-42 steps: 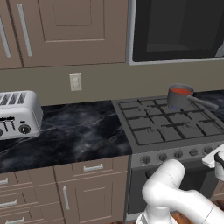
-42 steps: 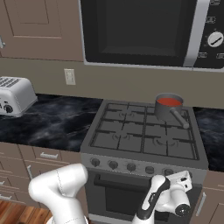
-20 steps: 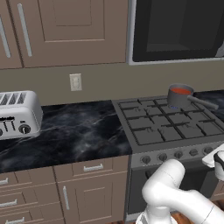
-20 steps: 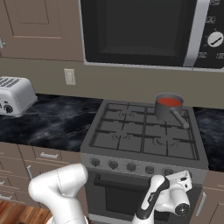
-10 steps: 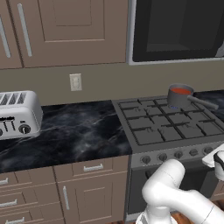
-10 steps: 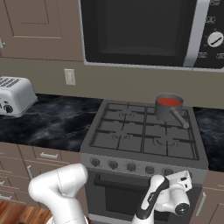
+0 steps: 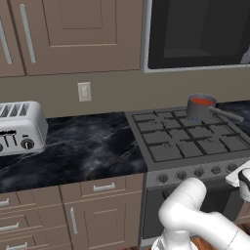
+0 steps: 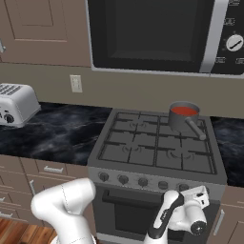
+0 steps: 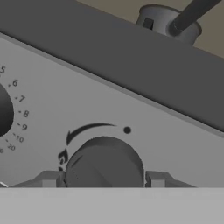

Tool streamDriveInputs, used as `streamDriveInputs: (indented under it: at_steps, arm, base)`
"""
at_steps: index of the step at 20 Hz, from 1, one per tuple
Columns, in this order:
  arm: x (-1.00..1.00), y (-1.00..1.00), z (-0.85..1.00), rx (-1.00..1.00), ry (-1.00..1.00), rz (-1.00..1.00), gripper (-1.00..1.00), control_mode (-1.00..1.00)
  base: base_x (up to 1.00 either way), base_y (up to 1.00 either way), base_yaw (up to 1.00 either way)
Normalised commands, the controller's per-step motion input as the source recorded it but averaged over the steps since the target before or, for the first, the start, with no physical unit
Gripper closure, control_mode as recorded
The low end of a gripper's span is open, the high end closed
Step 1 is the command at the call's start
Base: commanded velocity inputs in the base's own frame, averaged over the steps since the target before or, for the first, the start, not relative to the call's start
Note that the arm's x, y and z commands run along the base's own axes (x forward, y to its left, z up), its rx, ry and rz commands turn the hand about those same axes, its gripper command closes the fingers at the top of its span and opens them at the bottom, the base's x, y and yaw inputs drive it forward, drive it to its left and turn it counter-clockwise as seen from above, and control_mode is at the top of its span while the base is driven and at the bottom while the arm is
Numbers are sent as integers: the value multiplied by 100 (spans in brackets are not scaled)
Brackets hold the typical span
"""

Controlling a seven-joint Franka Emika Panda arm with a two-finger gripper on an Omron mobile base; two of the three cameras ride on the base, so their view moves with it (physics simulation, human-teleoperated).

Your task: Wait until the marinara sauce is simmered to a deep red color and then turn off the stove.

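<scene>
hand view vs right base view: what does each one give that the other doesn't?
Hand view alone: the knob close up between the two fingertips, with its printed arc and dot, plus numbered marks beside a neighbouring knob.

Right base view alone: the red sauce, the microwave, the toaster, the whole knob row.

Both: the saucepan and the stove front panel.

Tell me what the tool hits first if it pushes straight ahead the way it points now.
The round dark knob on the stove front panel; the tool has its tips on either side of it, seemingly already touching, though depth is hard to judge.
</scene>
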Motion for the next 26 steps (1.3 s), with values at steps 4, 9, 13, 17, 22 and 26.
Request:
streamDriveInputs:
  at_steps: [4, 9, 13, 17, 22, 26]
  arm:
    - [0, 0, 0, 0, 0, 0, 100, -100]
    - [0, 0, 0, 0, 0, 0, 100, -100]
    - [0, 0, 0, 0, 0, 0, 100, -100]
    - [0, 0, 0, 0, 2, 0, 100, -100]
    - [0, 0, 0, 0, 4, 0, 100, -100]
    - [0, 0, 0, 1, 8, -2, 100, -100]
  base:
    - [0, 0, 0]
    - [0, 0, 0]
    - [0, 0, 0]
    - [0, 0, 0]
    - [0, 0, 0]
    - [0, 0, 0]
